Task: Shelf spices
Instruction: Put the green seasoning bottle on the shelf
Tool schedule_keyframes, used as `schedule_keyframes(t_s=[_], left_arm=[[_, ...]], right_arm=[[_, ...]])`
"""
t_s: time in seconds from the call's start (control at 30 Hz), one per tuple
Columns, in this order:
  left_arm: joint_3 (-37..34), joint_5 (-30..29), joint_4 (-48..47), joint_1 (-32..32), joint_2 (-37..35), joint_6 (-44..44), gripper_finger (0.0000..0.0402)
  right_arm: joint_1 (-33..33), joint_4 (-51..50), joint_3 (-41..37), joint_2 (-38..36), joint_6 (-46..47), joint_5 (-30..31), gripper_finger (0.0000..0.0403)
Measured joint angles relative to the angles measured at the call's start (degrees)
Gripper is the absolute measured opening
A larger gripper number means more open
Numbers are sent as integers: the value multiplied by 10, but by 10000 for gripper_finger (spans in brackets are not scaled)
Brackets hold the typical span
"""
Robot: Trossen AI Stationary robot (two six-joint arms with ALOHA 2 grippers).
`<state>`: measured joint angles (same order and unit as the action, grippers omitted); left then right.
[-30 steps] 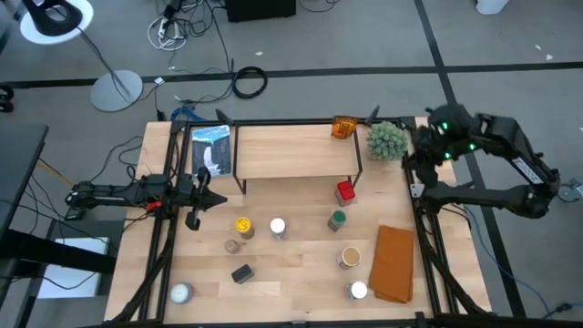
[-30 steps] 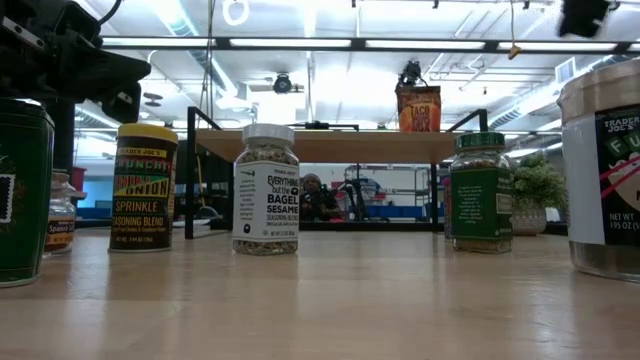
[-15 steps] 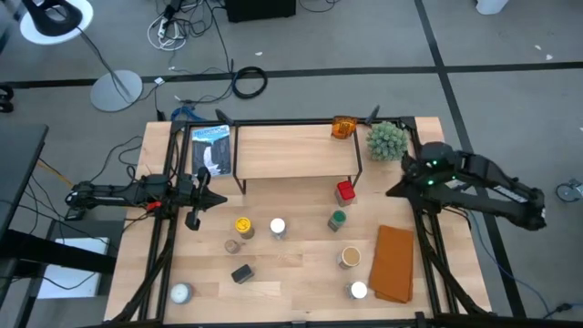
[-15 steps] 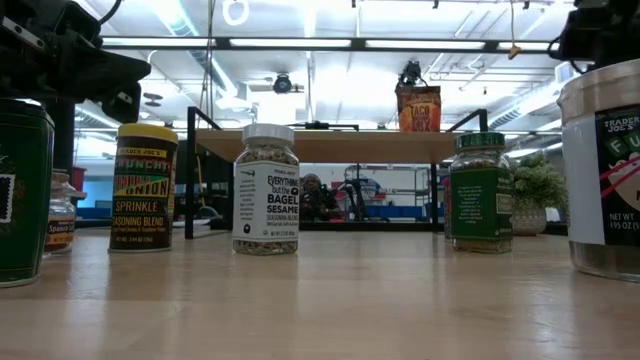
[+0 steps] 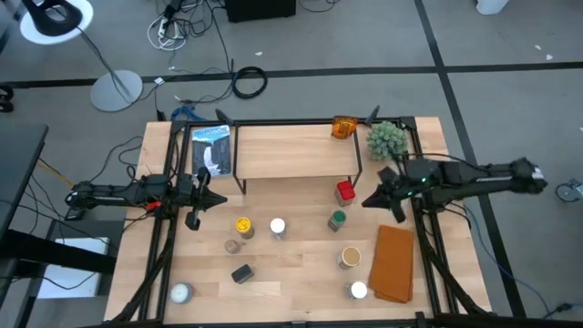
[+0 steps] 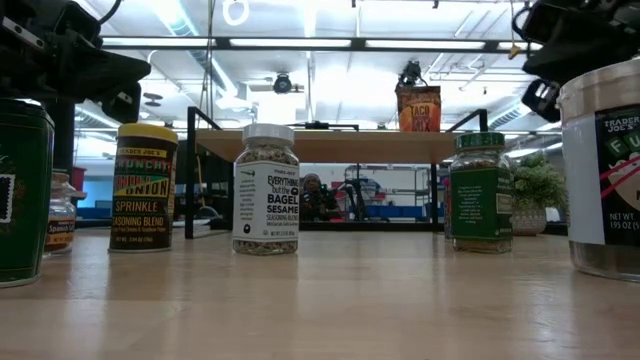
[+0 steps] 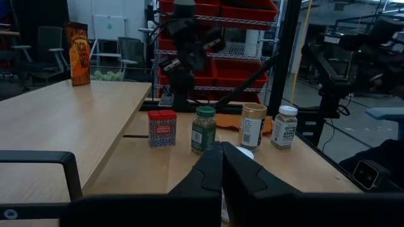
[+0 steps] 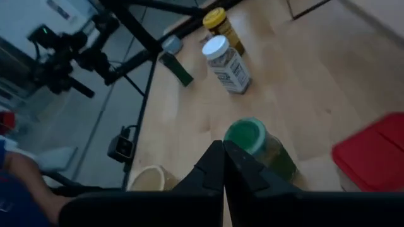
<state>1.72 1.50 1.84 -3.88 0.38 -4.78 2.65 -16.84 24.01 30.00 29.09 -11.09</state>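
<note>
The shelf [image 5: 293, 150], a light-wood board on black legs, stands at the far middle with an orange packet [image 5: 342, 127] on its far right corner. The spices stand on the table in front of it: a red box [image 5: 345, 191], a green-lidded jar [image 5: 337, 220], a white-lidded jar [image 5: 277, 228], a yellow-lidded jar [image 5: 243, 224], a dark tin [image 5: 241, 273] and others. My right gripper [image 5: 369, 201] hangs shut just right of the red box, above the table, with the green jar [image 8: 255, 144] below its tips. My left gripper [image 5: 219, 199] waits shut at the left, level.
A green spiky plant [image 5: 386, 139] stands at the far right beside the shelf. An orange-brown folded cloth [image 5: 393, 263] lies at the near right, a pale ball [image 5: 180, 292] at the near left. A printed card [image 5: 211, 150] lies left of the shelf.
My right arm has swung from beside the plant at the far right down and toward the table's left and near side. It now reaches out well above the table next to the red box, with its gripper tipped closer to level. The spices have stayed where they were.
</note>
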Motion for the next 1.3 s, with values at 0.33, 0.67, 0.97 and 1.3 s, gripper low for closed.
schedule_keyframes(t_s=[0.33, 0.67, 0.97, 1.3], left_arm=[[0, 0, 0, 0, 0, 0, 7], [0, 0, 0, 0, 0, 0, 7], [0, 0, 0, 0, 0, 0, 7], [0, 0, 0, 0, 0, 0, 7]], right_arm=[[128, 51, 61, 171, -57, 140, 1], [196, -150, 273, 353, -188, 229, 2], [190, -102, 326, 442, -344, 231, 16], [174, -175, 402, 506, -418, 259, 35]])
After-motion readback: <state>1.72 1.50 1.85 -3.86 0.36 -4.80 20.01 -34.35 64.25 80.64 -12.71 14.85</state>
